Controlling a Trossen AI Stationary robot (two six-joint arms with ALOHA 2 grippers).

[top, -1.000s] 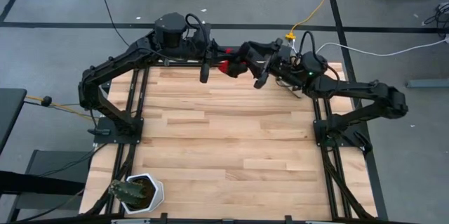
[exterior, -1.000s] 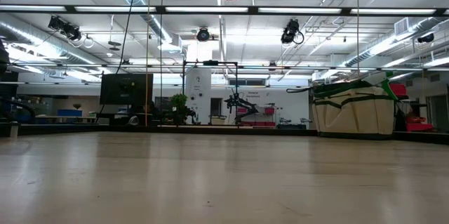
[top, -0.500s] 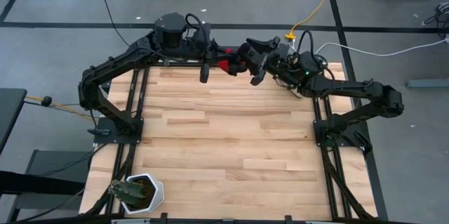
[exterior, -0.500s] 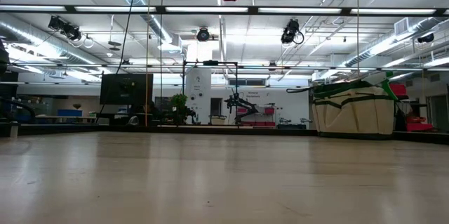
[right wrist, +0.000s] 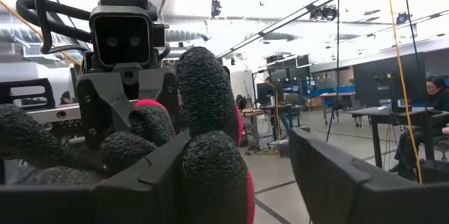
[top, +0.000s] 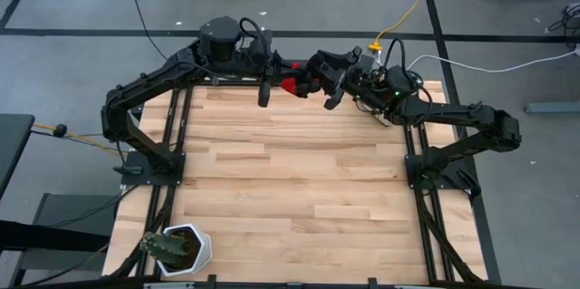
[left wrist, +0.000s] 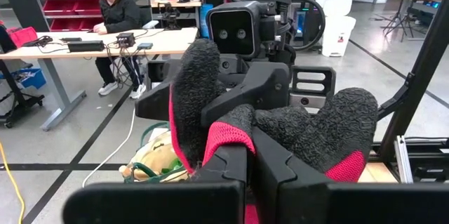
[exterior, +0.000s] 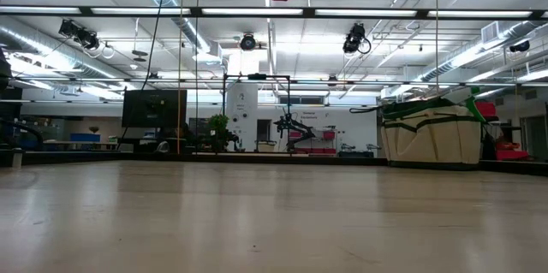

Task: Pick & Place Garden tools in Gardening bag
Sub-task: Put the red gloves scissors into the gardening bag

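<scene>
Nearest on the wooden table (top: 290, 189), down at the 7 o'clock corner, stands the white pot with its dark plant (top: 177, 246); that is not mine to move. The boards between it and the far edge lie bare.

Up at 12 o'clock, above the far edge, both my claws meet in the air around the glove (top: 290, 83). My left claw (left wrist: 247, 155) is clamped tight on the glove's red cuff and carries it. My right claw (right wrist: 270, 168) faces it from the 1 o'clock side, jaws apart: one finger lies against the knit, the other stands clear of it with daylight between.

I read this as a hand-over. To do it well, I would close the right claw squarely across the palm, not on a loose finger, feel it firm, and only then let the left release; otherwise the floppy thing may slip and drop.

The glove is dark, nubbly knit over the fingers and red at the cuff and back, soft and bunched, its fingers sticking up unevenly.

Farther off, at 2 o'clock in the low view, sits the beige gardening bag (exterior: 431, 132) with green trim, upright at the table's far edge. Beyond, a person (left wrist: 116, 13) sits at a desk.
</scene>
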